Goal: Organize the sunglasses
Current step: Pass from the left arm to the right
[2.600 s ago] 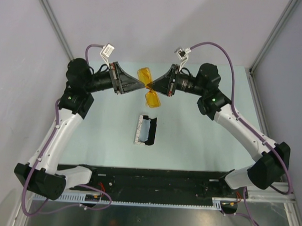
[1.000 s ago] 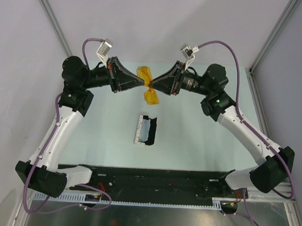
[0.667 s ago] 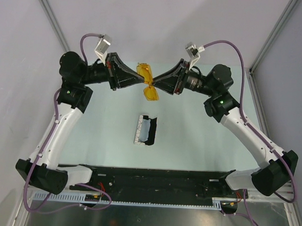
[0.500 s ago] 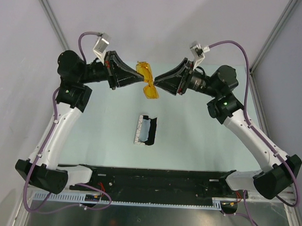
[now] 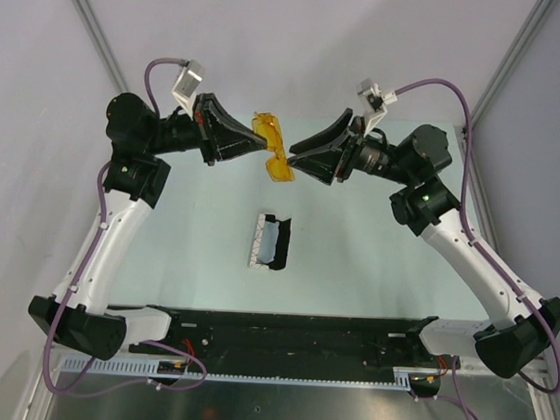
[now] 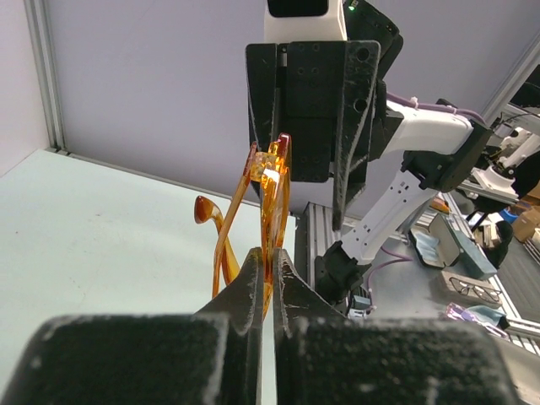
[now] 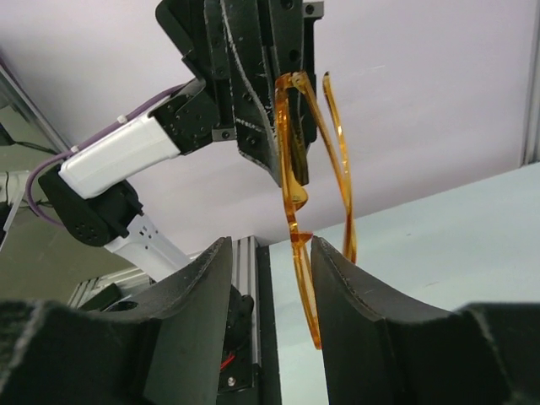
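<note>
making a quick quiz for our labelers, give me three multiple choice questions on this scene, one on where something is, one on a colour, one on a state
1. Where are the sunglasses?
A) inside the case
B) held up above the table
C) lying flat on the table

2. What colour are the sunglasses?
A) blue
B) black
C) amber-orange

3. How are the right fingers?
A) open
B) shut on the sunglasses
C) shut on the case

Answers:
1 B: the left fingers pinch the sunglasses in the air, while the case lies apart from them on the table.
2 C: frame and glass show amber-orange in all three views.
3 A: the right wrist view shows the right fingers standing wide apart, not clamped on anything.
</note>
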{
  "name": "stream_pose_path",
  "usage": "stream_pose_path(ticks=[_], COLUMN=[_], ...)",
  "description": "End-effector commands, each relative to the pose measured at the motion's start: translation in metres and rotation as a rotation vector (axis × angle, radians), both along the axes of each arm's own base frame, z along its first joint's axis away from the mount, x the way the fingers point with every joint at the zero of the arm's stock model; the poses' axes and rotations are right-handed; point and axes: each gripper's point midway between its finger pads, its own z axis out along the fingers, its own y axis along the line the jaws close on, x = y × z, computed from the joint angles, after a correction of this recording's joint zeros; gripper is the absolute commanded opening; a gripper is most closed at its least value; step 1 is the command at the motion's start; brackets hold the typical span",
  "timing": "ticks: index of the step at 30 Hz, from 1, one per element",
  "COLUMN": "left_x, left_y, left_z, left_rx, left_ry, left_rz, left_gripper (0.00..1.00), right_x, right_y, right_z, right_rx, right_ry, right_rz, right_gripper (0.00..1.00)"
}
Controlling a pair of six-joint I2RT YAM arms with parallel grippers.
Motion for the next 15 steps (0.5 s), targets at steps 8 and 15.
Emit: stream_pose_path(ticks=[8, 15], left_x=[-0.002, -0.001], left_y=[-0.003, -0.003], left_z=[0.007, 0.002], left_rx=[-0.012, -0.009], left_ry=[-0.043, -0.033], left_rz=[-0.002, 0.001], left_gripper=[0.0, 0.0], right_x=[-0.003, 0.005], right_y=[0.028, 0.036], right_z=[0.003, 0.002], right_rx=[-0.054, -0.055], right_ry=[-0.067, -0.066], right_rz=[0.014, -0.001], right_gripper=[0.49, 0.45])
